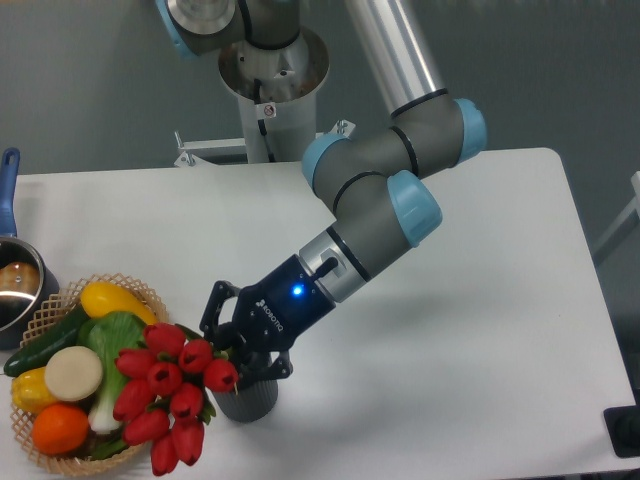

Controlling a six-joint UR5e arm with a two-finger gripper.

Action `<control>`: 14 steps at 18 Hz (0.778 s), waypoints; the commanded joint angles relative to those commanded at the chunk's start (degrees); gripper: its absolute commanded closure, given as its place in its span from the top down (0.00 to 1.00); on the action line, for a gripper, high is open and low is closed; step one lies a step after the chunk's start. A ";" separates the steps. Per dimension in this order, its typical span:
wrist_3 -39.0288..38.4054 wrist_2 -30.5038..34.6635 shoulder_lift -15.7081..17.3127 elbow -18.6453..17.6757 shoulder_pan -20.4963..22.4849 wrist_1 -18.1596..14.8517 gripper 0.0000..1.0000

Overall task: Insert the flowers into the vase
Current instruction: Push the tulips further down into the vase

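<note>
Black claw (232,345) at the end of the grey and blue arm (385,200) is well above the white table (480,330), near the front left part. It reaches down and to the left, and its fingers are closed around the green stems of the flowers (170,395), just behind the red buds. So the claw is narrow and it holds the bunch. A small blue light shines on the wrist part behind the claw.

Red tulip buds spread out to the left and down from the claw, and the bunch lies tilted, almost sideways. Some buds hang over the right edge of the basket (140,295) and cover a part of it. The lowest buds are close to the front edge of the table.

Directly under the claw stands the vase (247,402), dark grey, with ribbed sides, upright on the table. Only its lower part shows, because the claw and the flowers hide the rim. I cannot tell if the stems are already inside the vase or only above it.

The woven basket at the left holds a yellow squash, a cucumber, a leafy green vegetable, an orange and some other round things. A pot (15,285) with a blue handle is at the left edge of the table, touching the basket or just beside it.
</note>
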 joint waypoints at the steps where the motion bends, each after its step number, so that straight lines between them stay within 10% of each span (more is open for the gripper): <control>1: 0.62 0.26 0.61 -0.88 0.17 0.00 0.24; 6: 0.63 0.27 1.41 -2.74 1.49 -0.09 0.47; 11: 0.45 0.35 3.08 -5.20 3.25 -0.09 0.99; 14: 0.54 1.32 3.87 -6.42 4.39 0.00 1.00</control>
